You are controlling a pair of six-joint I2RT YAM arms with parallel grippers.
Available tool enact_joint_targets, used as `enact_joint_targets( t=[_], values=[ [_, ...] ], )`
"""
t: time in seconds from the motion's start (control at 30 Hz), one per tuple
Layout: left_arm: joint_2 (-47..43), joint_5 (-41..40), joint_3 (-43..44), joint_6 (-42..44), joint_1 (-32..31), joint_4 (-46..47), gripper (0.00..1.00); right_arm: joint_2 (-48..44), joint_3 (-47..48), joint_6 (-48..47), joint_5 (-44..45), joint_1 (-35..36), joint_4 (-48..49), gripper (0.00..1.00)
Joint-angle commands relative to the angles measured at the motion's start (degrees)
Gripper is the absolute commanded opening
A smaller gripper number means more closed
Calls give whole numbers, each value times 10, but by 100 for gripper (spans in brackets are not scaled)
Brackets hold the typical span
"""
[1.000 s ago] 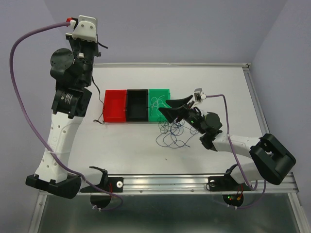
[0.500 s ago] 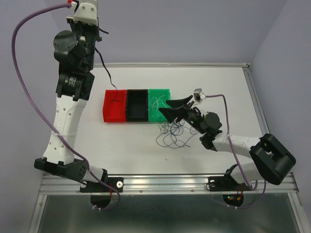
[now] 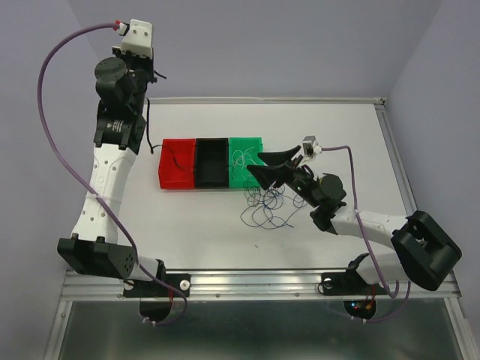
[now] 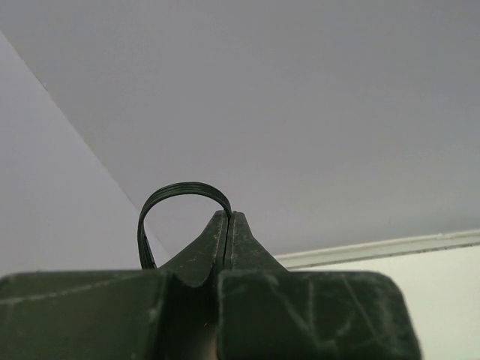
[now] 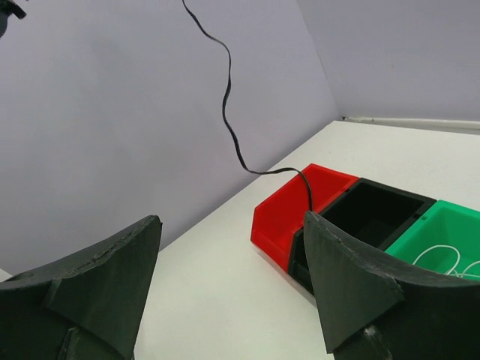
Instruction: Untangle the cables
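My left gripper (image 3: 154,75) is raised high above the table's back left and is shut on a black cable (image 3: 148,124). In the left wrist view the cable (image 4: 180,190) loops out of the shut left gripper (image 4: 227,214). It hangs down, and its lower end lies in the red bin (image 3: 169,178). My right gripper (image 3: 253,165) stands open by the green bin (image 3: 255,142), holding nothing. Dark blue cables (image 3: 267,206) lie in loose loops on the table below it. A white cable (image 3: 241,159) lies in the green bin. The right wrist view looks through the open right gripper (image 5: 231,217) at the hanging black cable (image 5: 225,97).
Red, black (image 3: 211,180) and green bins stand in a row at mid-table. The right wrist view shows the red bin (image 5: 277,217), black bin (image 5: 375,202) and green bin (image 5: 439,225). Thick purple arm cables (image 3: 45,97) arc beside both arms. A raised rim (image 3: 390,142) edges the table.
My left arm has swung down and toward the bins with the black cable. The cable's lower end has moved from the table left of the red bin into that bin. The right arm barely moved.
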Motion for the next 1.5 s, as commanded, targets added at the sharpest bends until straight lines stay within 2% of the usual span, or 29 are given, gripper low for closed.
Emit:
enact_joint_targets(
  t=[0.0,0.13,0.4,0.53,0.7,0.97,1.23,1.33,1.47],
  values=[
    [-48,53,-39,-21,5,56,0,-15,9,-12,12,1,17,82],
    [-65,80,-63,-28,5,57,0,-6,15,-9,11,1,17,81],
    [-67,127,-42,-55,5,29,0,7,23,-7,10,1,17,81],
    [-66,175,-42,-72,5,16,0,5,21,-7,13,1,17,81],
    [-53,165,-45,-73,6,10,0,2,20,-7,15,1,17,81],
    [-38,222,-68,-96,5,-5,0,3,19,-6,17,1,17,81],
    [-19,296,-29,-143,3,-32,0,6,21,-5,17,1,17,81],
    [-11,311,-32,-154,-2,-33,0,4,20,-5,17,1,17,81],
    [-11,273,-57,-144,-33,-23,0,3,20,-6,18,1,17,81]
  ],
)
